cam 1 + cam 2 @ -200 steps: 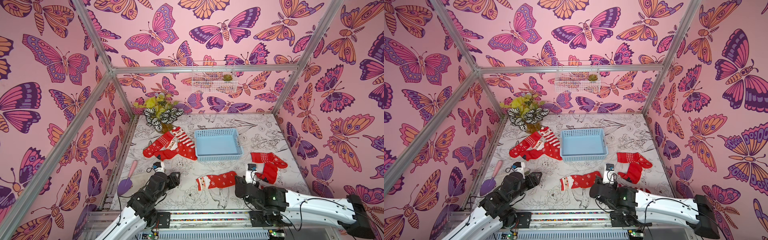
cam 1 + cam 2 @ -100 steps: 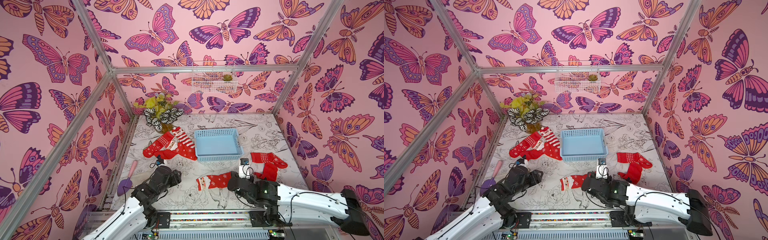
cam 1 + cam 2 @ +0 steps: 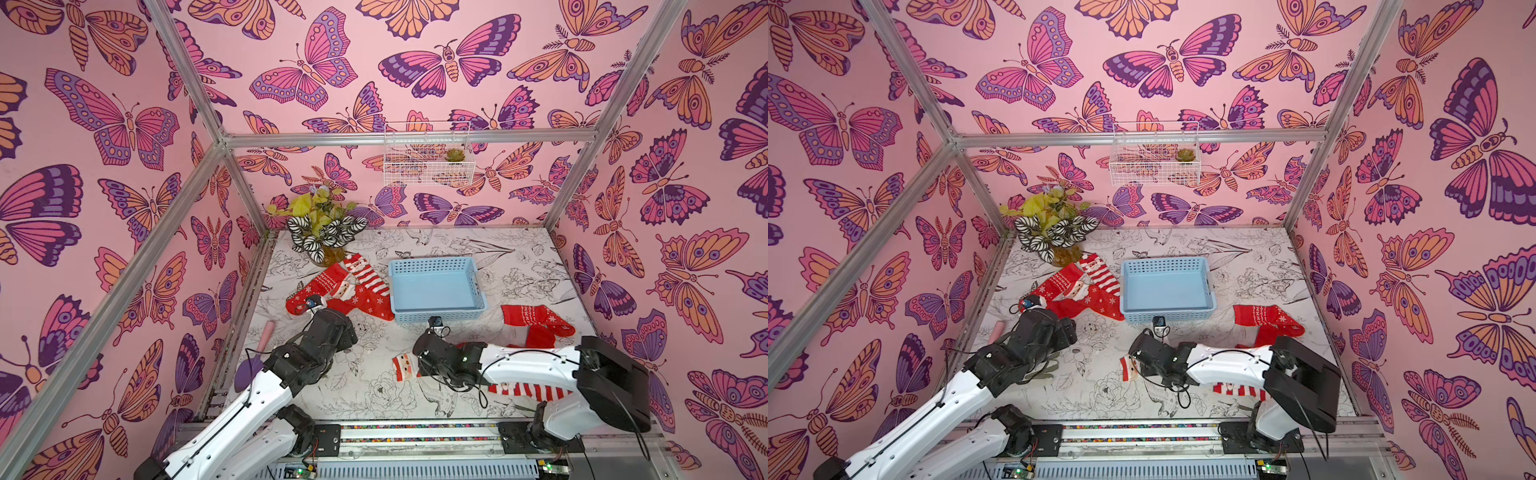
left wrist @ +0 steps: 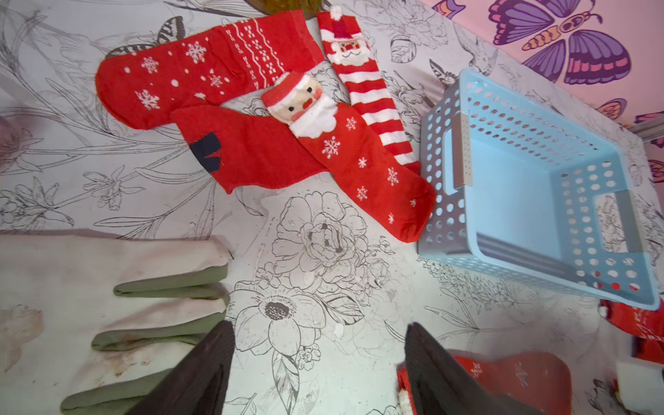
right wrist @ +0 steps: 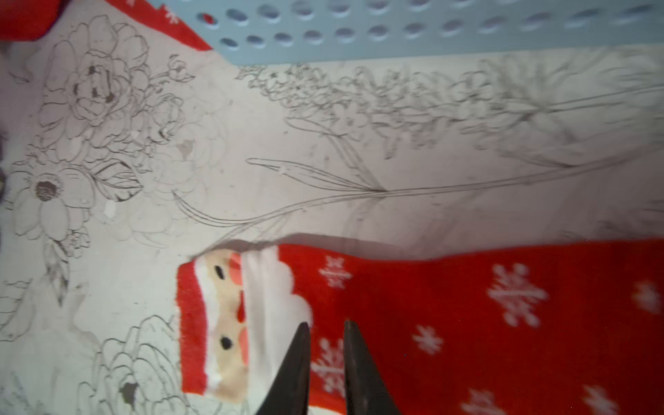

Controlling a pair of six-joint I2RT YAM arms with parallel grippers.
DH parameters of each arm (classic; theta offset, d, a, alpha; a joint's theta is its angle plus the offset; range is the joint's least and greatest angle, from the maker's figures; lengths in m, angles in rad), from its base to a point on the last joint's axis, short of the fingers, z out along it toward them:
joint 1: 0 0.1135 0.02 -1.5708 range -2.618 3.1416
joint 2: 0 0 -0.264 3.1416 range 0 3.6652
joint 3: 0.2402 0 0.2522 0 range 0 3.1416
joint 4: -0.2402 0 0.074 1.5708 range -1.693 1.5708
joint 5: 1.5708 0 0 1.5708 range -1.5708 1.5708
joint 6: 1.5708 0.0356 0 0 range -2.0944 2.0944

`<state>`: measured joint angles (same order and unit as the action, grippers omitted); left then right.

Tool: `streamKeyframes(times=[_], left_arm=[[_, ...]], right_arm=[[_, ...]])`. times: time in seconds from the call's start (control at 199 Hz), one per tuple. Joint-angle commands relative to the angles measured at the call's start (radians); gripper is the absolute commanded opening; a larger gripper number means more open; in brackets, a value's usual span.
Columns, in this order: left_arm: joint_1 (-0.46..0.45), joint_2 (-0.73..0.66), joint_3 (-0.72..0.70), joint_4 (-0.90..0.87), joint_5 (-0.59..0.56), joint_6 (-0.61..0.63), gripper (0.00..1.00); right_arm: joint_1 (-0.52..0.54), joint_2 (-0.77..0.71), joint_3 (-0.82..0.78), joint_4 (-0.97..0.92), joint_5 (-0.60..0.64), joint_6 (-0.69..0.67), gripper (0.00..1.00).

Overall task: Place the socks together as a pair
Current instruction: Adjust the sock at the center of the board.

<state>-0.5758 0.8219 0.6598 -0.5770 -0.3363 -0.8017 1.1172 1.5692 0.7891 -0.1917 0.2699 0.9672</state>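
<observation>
R arm (image 3: 524, 365) swung onto Santa sock (image 5: 467, 323), R jaws pinching it near basket (image 3: 437, 317); L jaws wide, empty, beside glove (image 4: 54, 273).

Socks (image 3: 340, 291) lie both left and right of the basket (image 3: 432, 262).

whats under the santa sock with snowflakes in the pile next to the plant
One end of the plain red sock runs under that santa sock. What else lies beneath is covered, so I can't tell.
</observation>
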Motion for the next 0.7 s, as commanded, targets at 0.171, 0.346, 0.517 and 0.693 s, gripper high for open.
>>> streamKeyframes(times=[0.171, 0.346, 0.517, 0.693], left_arm=[[0.065, -0.005, 0.007, 0.002, 0.012, 0.011, 0.77], [0.101, -0.022, -0.021, 0.015, 0.040, 0.001, 0.77], [0.127, -0.014, -0.031, 0.028, 0.055, -0.001, 0.77], [0.147, 0.014, -0.021, 0.037, 0.066, 0.010, 0.77]], right_arm=[[0.038, 0.178, 0.102, 0.087, -0.098, 0.013, 0.19], [0.041, 0.225, 0.126, 0.118, -0.093, 0.043, 0.19], [0.040, 0.236, 0.163, 0.103, -0.038, 0.063, 0.19], [0.038, 0.238, 0.191, 0.127, -0.020, 0.060, 0.19]])
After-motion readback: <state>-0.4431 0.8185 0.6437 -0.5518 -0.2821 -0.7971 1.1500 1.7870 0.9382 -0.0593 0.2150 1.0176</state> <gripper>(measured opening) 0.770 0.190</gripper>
